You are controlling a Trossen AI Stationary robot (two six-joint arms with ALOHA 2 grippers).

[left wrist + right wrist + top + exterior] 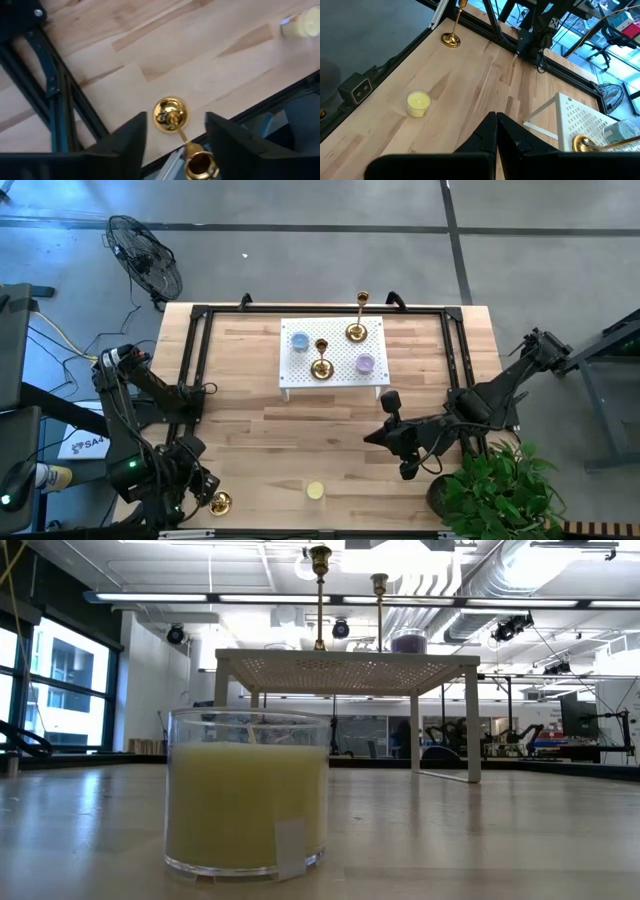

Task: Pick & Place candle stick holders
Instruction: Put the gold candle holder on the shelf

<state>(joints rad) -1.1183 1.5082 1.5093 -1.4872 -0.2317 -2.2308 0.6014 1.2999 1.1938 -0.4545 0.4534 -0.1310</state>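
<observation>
Three gold candle stick holders in all: two upright on the white perforated stand (333,385), namely one (321,368) near the stand's middle and another (357,330) at its far edge; a third (220,502) standing on the wooden surface (300,440) near its front left corner. Three candles in glass jars: a blue one (299,341) and a purple one (365,363) on the stand, a yellow one (315,491) alone on the surface. One stand. Two dark arms, each with two fingers. One floor fan (145,258) beyond the surface, one potted green plant (495,485) at the front right corner.
</observation>
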